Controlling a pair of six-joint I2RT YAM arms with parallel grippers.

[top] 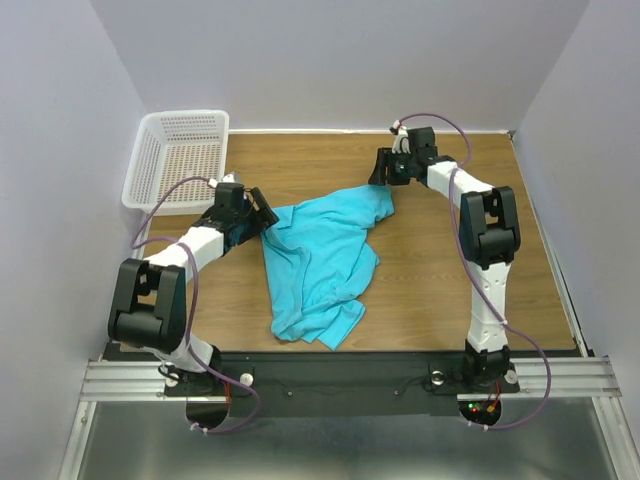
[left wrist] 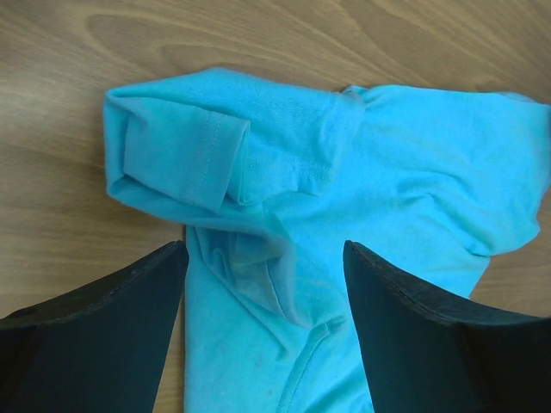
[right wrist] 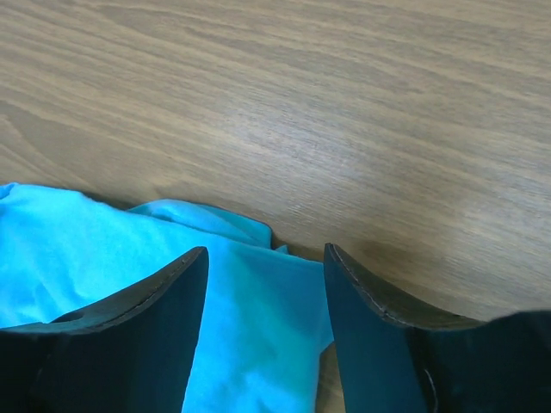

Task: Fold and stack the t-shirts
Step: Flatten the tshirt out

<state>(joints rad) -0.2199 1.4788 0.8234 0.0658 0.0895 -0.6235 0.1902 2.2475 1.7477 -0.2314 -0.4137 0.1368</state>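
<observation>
My top camera looks down from the near side over the whole table [top: 430, 290]; both wrist cameras sit close above, sharing the turquoise shirt [top: 320, 255].

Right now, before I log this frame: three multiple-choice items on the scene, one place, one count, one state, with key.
1. Where is the basket?
A. far-left corner of the table
B. near-right corner
C. between the arm bases

2. The shirt count is:
A. none
B. one
C. three

3. The shirt is:
A. folded into a neat square
B. inside the basket
C. lying crumpled, unfolded

Key:
1 A, the top view shows it at the far left by the wall.
2 B, a single turquoise one lies mid-table.
3 C, its sleeve and hem are bunched and it lies spread unevenly on the wood.
</observation>
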